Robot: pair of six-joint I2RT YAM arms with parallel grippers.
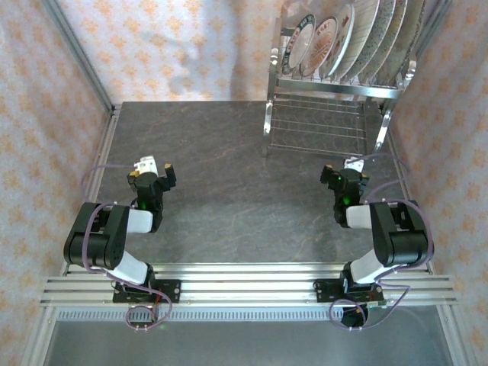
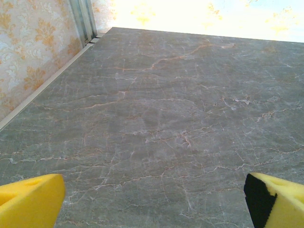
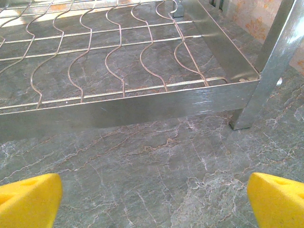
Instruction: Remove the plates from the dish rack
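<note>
Several plates stand on edge in the slotted upper tier of the chrome dish rack at the table's far right. Its lower wire shelf is bare, and its front rail and right leg lie just ahead of my right gripper. That gripper is open, with only the tabletop between its yellow fingertips. My left gripper is far left of the rack, low over the table. It is open too, with nothing between its fingertips.
The grey marble tabletop stretches between both arms and the rack. Patterned walls close in the left, back and right sides, with a metal strip along the left edge. Aluminium rails run across the near edge.
</note>
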